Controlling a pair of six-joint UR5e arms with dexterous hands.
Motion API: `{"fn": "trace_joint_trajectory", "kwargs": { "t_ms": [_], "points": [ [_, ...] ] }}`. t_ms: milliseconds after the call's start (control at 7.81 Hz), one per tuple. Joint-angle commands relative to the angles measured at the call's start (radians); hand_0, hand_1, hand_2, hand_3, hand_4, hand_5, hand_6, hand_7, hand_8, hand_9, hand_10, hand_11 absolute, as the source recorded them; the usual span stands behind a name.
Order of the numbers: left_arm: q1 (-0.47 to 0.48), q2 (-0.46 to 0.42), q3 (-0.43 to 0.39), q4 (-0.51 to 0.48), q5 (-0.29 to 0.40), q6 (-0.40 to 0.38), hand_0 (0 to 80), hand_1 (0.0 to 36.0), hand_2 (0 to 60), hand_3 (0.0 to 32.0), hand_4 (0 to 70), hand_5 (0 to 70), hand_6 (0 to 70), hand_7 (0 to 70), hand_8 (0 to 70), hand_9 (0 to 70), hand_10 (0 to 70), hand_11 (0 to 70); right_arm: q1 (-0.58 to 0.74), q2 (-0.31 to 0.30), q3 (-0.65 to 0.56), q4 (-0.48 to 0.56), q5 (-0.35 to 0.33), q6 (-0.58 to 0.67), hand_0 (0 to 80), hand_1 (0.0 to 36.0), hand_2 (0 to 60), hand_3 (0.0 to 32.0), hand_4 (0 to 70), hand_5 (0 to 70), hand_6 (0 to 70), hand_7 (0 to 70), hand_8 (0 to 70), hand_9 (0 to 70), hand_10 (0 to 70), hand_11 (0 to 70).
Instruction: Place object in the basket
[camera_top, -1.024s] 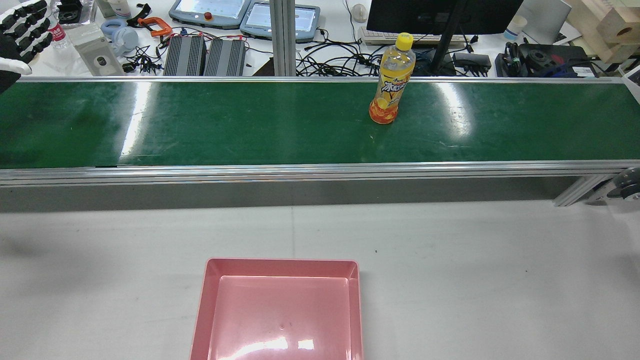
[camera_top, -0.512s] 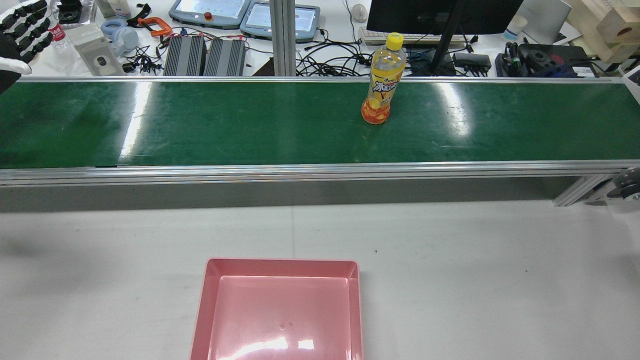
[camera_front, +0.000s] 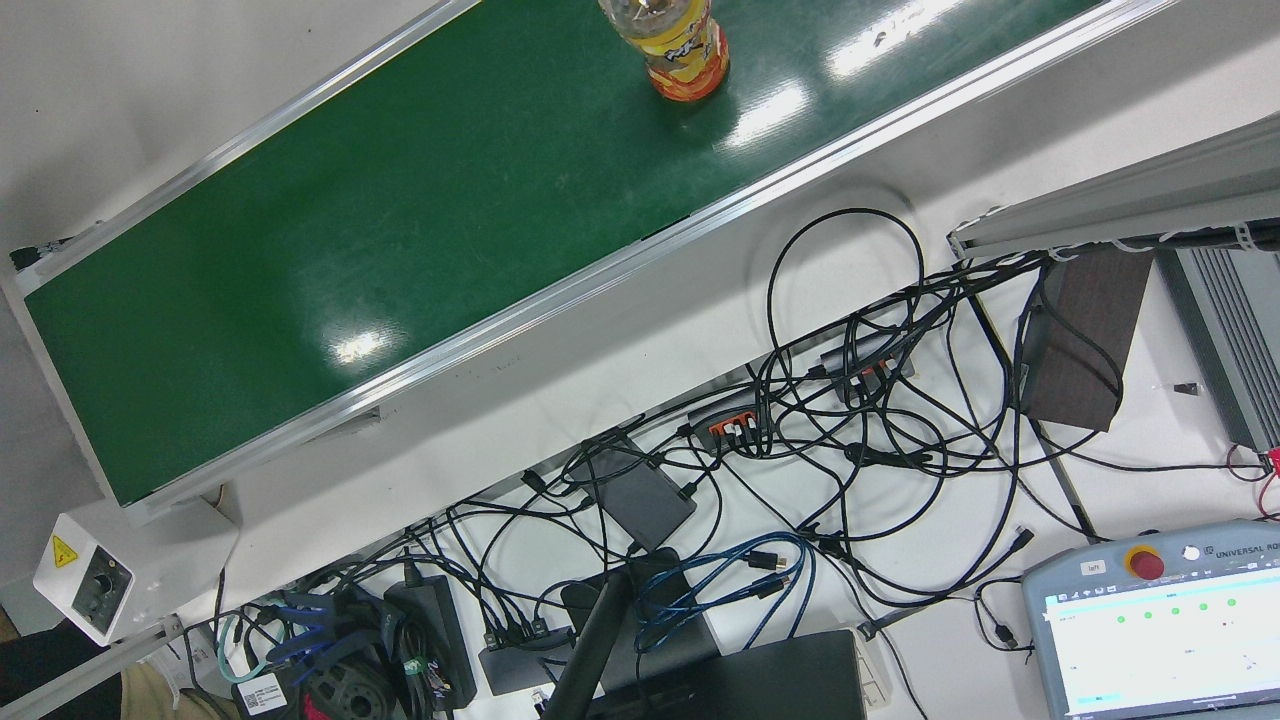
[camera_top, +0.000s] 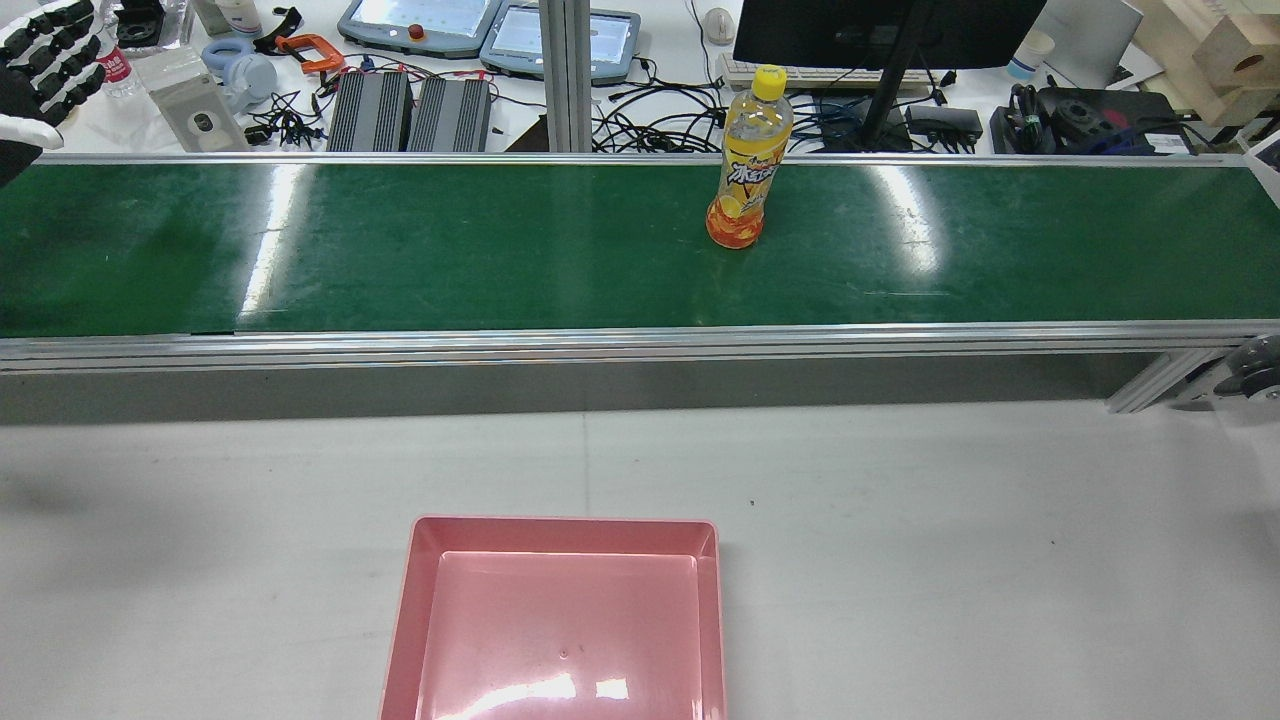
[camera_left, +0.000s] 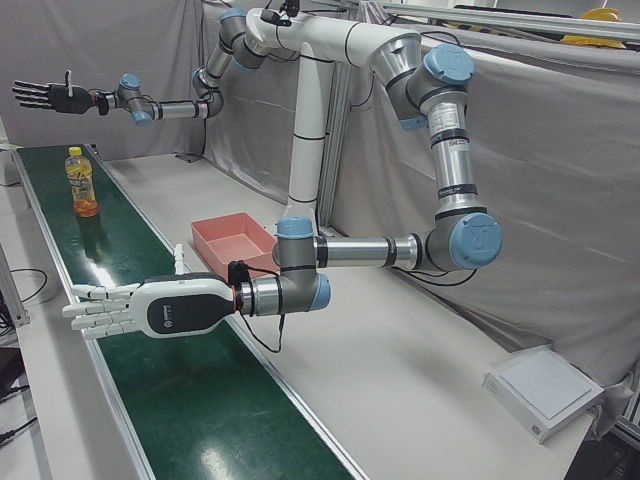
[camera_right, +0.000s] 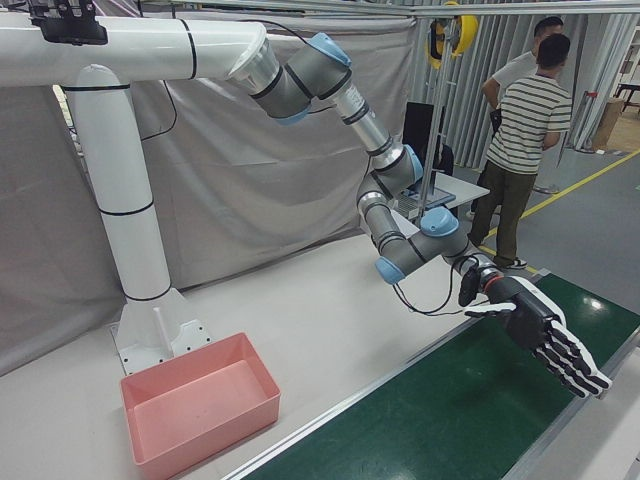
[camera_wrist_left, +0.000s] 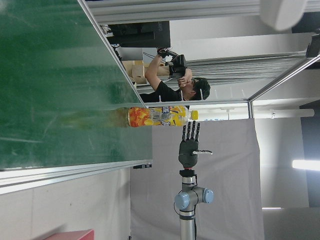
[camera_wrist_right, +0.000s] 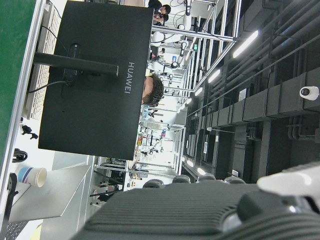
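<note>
An orange drink bottle (camera_top: 740, 170) with a yellow cap stands upright on the green conveyor belt (camera_top: 450, 250), right of its middle in the rear view. The bottle (camera_front: 680, 50) (camera_left: 82, 182) (camera_wrist_left: 160, 116) is untouched. The pink basket (camera_top: 560, 525) (camera_left: 235, 222) (camera_right: 200, 400) sits empty on the white table before the belt. My left hand (camera_top: 40, 60) (camera_left: 130, 310) (camera_right: 535, 330) hovers open over the belt's left end, far from the bottle. My right hand (camera_left: 45, 95) (camera_wrist_left: 189, 145) hangs open in the air beyond the bottle, fingers spread.
Behind the belt lie cables, teach pendants (camera_top: 420, 20), a monitor (camera_top: 880, 25) and black boxes. Two people (camera_right: 525, 130) stand past the belt's left end and another person (camera_wrist_left: 175, 85) past its other end. A white box (camera_left: 545, 390) lies on the table.
The bottle has ridden the belt to the left in the rear view, toward my left hand. Neither hand nor the basket has moved.
</note>
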Motion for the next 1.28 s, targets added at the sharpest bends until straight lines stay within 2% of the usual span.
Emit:
{"fn": "trace_joint_trajectory", "kwargs": {
  "t_ms": [0, 1152],
  "points": [
    [0.000, 0.000, 0.000, 0.000, 0.000, 0.001, 63.1, 11.3, 0.0, 0.0, 0.0, 16.5, 0.0, 0.0, 0.0, 0.0, 0.5, 3.0, 0.000, 0.000, -0.002, 0.000, 0.001, 0.000, 0.0, 0.0, 0.0, 0.0, 0.0, 0.0, 0.0, 0.0, 0.0, 0.0, 0.0, 0.0],
    [0.000, -0.002, 0.002, 0.000, 0.000, 0.009, 63.4, 11.6, 0.0, 0.0, 0.2, 16.3, 0.0, 0.0, 0.0, 0.0, 0.1, 2.4, 0.000, 0.000, 0.000, 0.000, 0.000, 0.000, 0.0, 0.0, 0.0, 0.0, 0.0, 0.0, 0.0, 0.0, 0.0, 0.0, 0.0, 0.0]
  ]
}}
